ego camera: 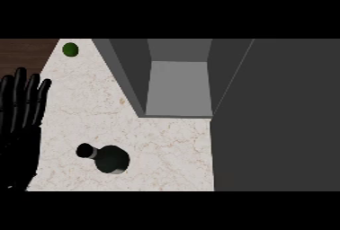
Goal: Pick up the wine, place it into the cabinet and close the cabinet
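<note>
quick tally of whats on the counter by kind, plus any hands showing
wine bottle: 1
small green round thing, far left corner: 1
open cabinet: 1
hand: 1, the left hand, fingers straight, resting at the left edge
total: 4

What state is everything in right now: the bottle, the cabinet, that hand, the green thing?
Wine bottle: upright on the counter, untouched.
Cabinet: open, nothing showing on its shelf.
Cabinet door: swung open.
Left hand: open, resting at the view's left edge, fingers up.
Green round object: lying at the counter's far corner.
</note>
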Robot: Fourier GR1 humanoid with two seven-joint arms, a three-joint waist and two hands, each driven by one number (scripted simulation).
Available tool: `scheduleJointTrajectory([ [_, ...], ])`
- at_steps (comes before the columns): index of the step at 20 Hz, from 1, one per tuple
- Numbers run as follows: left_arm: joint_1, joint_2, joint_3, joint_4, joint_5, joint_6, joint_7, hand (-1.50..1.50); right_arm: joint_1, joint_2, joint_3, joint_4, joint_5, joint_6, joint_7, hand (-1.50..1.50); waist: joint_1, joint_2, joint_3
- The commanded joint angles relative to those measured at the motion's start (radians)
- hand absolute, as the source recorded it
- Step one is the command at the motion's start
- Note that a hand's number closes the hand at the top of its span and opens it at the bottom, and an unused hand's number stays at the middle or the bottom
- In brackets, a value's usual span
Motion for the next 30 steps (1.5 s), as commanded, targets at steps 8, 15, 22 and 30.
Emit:
scheduleJointTrajectory([
  [8, 0.157, -0.03, -0.077, 0.033, 0.466, -0.216, 0.142, -1.5, 0.148, -0.033, 0.119, -0.052, -0.192, 0.2, 0.079, -1.5, -0.012, 0.01, -0.006],
  [15, 0.264, 0.096, 0.046, -0.258, 0.784, -0.166, 0.408, -1.5, 0.22, -0.08, 0.097, -0.309, -0.326, 0.186, 0.279, -1.5, -0.01, 0.004, -0.005],
  [22, 0.256, 0.154, 0.119, -0.442, 0.871, -0.005, 0.572, -1.5, 0.316, -0.09, 0.088, -0.46, -0.388, 0.164, 0.365, -1.5, -0.016, 0.0, -0.003],
  [30, 0.234, 0.149, 0.165, -0.442, 0.911, 0.02, 0.609, -1.5, 0.292, -0.095, 0.149, -0.525, -0.341, 0.119, 0.439, -1.5, -0.011, -0.003, -0.004],
])
